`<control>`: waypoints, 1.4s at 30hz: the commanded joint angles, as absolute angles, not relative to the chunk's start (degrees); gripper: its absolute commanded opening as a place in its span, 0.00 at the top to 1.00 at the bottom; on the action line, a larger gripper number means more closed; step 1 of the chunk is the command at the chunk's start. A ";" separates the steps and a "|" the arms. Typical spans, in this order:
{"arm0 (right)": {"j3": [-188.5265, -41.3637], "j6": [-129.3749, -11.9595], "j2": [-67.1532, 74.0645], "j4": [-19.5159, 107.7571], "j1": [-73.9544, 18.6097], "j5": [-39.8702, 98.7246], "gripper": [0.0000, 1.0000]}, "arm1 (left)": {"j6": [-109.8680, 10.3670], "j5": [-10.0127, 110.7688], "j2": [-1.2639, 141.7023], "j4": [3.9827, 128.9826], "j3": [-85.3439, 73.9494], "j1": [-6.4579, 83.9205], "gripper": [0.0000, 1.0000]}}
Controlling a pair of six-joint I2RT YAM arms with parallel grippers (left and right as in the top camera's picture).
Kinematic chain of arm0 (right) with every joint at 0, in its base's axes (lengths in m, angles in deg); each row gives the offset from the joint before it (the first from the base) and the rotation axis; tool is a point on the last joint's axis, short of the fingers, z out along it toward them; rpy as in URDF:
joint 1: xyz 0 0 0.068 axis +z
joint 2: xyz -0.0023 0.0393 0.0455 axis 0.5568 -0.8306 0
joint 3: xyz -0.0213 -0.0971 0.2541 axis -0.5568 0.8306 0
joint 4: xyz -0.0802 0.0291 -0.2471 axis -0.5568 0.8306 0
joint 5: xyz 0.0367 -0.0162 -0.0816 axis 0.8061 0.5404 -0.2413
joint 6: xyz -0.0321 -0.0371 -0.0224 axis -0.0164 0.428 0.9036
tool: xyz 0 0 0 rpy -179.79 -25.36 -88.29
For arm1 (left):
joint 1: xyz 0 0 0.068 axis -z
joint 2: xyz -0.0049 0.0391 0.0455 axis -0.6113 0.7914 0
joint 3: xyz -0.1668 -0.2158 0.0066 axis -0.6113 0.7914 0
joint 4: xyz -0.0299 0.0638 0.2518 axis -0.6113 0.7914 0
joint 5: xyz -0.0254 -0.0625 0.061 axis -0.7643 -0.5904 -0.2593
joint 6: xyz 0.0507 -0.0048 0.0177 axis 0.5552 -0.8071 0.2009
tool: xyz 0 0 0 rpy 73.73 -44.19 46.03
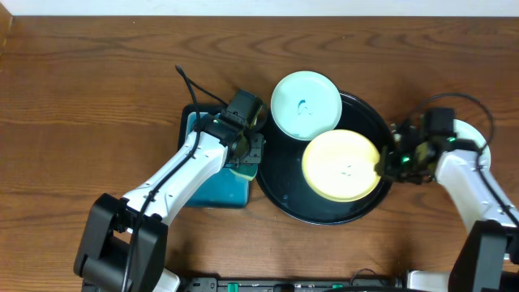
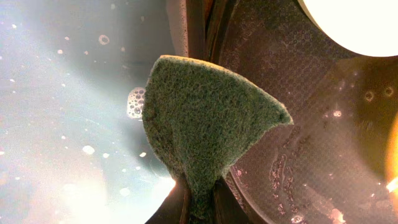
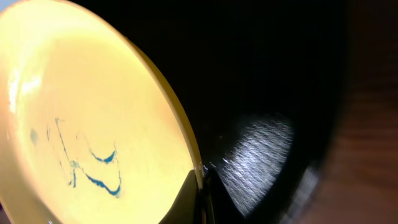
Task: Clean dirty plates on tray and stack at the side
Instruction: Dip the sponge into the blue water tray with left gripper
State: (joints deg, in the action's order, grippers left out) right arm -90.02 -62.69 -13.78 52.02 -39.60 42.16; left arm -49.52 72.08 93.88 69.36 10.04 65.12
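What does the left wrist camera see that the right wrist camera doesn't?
Only the left wrist view: a green sponge pinched in the left gripper, at the edge of the soapy teal tray. Only the right wrist view: blue smears on the yellow plate, its rim pinched by the right gripper. Both: the black round tray.

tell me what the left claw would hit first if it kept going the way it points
The sponge in the left claw leads and would likely land where the teal tray meets the black tray rim, though depth is unclear.
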 commanded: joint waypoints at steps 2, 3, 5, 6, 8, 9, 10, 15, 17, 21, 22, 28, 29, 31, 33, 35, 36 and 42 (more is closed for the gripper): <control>-84.05 -66.19 -13.63 45.73 -34.39 40.80 0.99 | -49.59 70.81 93.29 69.33 10.00 65.10 0.92; -82.72 -67.04 -13.63 43.74 -33.37 40.67 0.99 | -49.54 70.55 93.29 69.31 10.00 65.17 0.92; -80.64 -68.37 -13.65 40.55 -31.62 40.69 0.99 | -47.88 69.28 93.29 69.12 10.00 65.56 0.92; -79.46 -69.03 -13.65 38.58 -30.57 40.69 0.99 | -47.29 68.48 93.29 68.90 10.00 65.93 0.92; -77.76 -70.21 -13.65 35.67 -29.06 40.67 0.99 | -45.89 66.84 93.29 68.13 10.00 66.94 0.92; -76.99 -71.02 -13.65 34.34 -28.32 40.65 0.99 | -45.17 66.09 93.29 67.46 10.00 67.68 0.92; -76.29 -71.96 -13.65 33.14 -27.68 40.65 0.99 | -44.78 65.50 93.29 66.56 10.00 68.56 0.92; -74.39 -74.16 -13.65 30.32 -25.48 40.65 0.99 | -44.63 64.04 93.29 61.40 10.00 74.11 0.93; -74.37 -74.14 -13.65 30.41 -24.73 40.65 0.99 | -44.65 64.06 93.31 59.02 10.00 76.77 0.92; -74.37 -74.60 -13.65 30.84 -23.51 40.69 0.99 | -45.43 64.67 93.88 54.97 10.00 80.93 0.92; -74.37 -74.99 -13.65 31.00 -23.27 40.65 0.99 | -46.64 65.63 94.25 54.36 10.00 81.69 0.92; -74.37 -74.99 -13.65 31.50 -22.63 40.65 0.99 | -51.34 67.10 97.75 52.61 10.00 84.40 0.92; -74.37 -74.97 -13.65 31.54 -22.63 40.65 0.99 | -51.31 67.10 98.23 52.55 10.00 84.55 0.92; -74.37 -74.99 -13.65 31.69 -22.63 40.59 0.99 | -51.29 67.34 98.69 52.72 10.00 84.64 0.92; -74.37 -75.02 -13.65 32.18 -22.63 39.73 0.99 | -51.27 70.42 98.45 53.01 10.00 84.62 0.92; -74.37 -74.99 -13.65 32.83 -22.63 38.81 0.99 | -50.40 74.27 97.35 53.69 9.97 84.10 0.92; -74.37 -74.99 -13.65 33.09 -22.63 38.49 0.99 | -50.22 75.73 96.55 54.38 9.97 83.64 0.92; -74.37 -74.97 -13.65 33.42 -22.63 38.09 0.99 | -50.24 82.60 90.58 61.31 9.97 76.10 0.92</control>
